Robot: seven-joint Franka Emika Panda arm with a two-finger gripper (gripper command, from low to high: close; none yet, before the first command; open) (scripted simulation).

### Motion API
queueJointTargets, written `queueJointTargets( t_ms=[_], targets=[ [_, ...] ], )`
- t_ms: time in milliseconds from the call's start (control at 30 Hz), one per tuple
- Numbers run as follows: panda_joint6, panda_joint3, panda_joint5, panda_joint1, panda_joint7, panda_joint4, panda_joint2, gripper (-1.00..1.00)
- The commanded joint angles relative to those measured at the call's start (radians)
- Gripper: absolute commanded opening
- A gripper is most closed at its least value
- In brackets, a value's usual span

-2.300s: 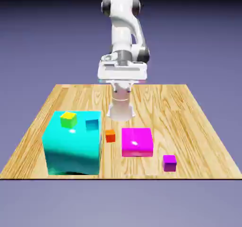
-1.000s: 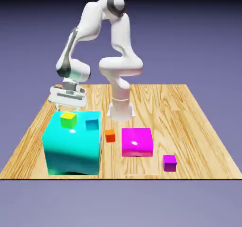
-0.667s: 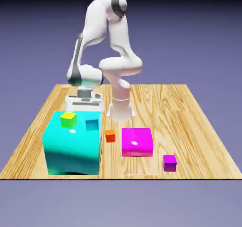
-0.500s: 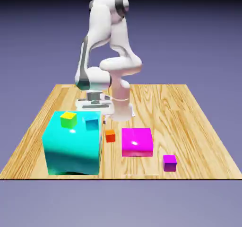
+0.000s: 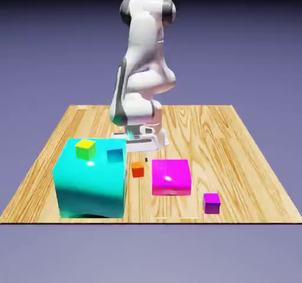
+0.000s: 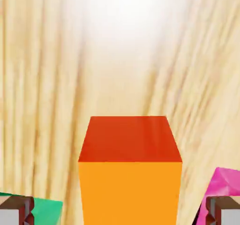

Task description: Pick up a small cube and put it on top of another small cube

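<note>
Hovering wide open just above the small orange cube [image 6: 130, 172] — claw [image 5: 141, 149] lining up so the fingers can straddle it — cube sitting on the worktop [image 5: 236, 152] just beside the big cyan block [image 5: 88, 187] carrying the teal cube [image 5: 115, 155], awaiting grasp.

Exterior view high, facing table [image 5: 236, 134], hand view close above (shared) orange cube [image 5: 137, 169].

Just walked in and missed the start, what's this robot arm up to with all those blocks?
The white arm has its open hand just above the orange cube, which sits on the table between the big cyan block and the magenta block. Nothing is gripped yet. The teal cube rests on the cyan block.
</note>
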Motion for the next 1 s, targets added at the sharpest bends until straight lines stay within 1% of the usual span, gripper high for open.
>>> queueJointTargets(
  t_ms=[0, 100, 133, 167, 567, 600, 633, 967],
  targets=[
    [-0.030, 0.010, -0.002, 0.004, 0.020, 0.005, 0.036, 0.00],
    [-0.119, 0.039, -0.007, 0.014, 0.080, 0.021, 0.144, 0.00],
    [-0.119, 0.039, -0.007, 0.014, 0.080, 0.021, 0.144, -1.00],
    [-0.119, 0.039, -0.007, 0.014, 0.080, 0.021, 0.144, -1.00],
    [0.239, -0.078, 0.013, -0.028, -0.161, -0.042, -0.290, -1.00],
    [0.239, -0.078, 0.013, -0.028, -0.161, -0.042, -0.290, -1.00],
    [0.228, -0.083, 0.012, -0.052, -0.165, -0.006, -0.273, -1.00],
    [0.085, -0.109, -0.364, -0.414, -0.196, 0.119, -0.137, -1.00]
  ],
)
